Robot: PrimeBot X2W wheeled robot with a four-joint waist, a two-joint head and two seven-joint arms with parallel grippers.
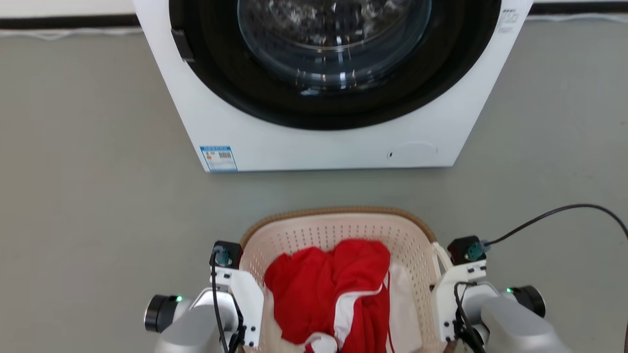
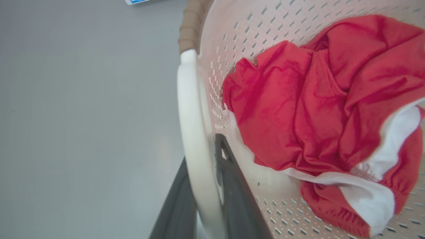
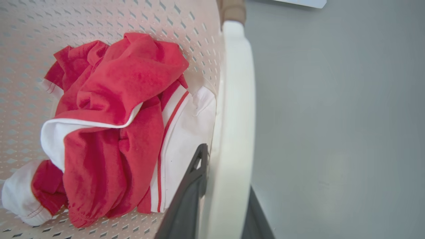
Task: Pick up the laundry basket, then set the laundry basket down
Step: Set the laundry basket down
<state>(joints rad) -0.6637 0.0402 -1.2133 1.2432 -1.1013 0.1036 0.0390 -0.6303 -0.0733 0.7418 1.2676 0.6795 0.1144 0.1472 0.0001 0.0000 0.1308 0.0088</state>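
Observation:
The laundry basket sits low in the head view, cream and perforated with a brown rim, holding crumpled red and white clothes. My left gripper is shut on the basket's white left handle, one dark finger inside the wall and one outside. My right gripper clamps the white right handle the same way. In the head view both pale wrists flank the basket and the fingers are hidden. Whether the basket rests on the floor or hangs above it I cannot tell.
A white front-loading washing machine with a round dark glass door stands just beyond the basket. Grey floor spreads to both sides. A black cable arcs from my right wrist toward the right edge.

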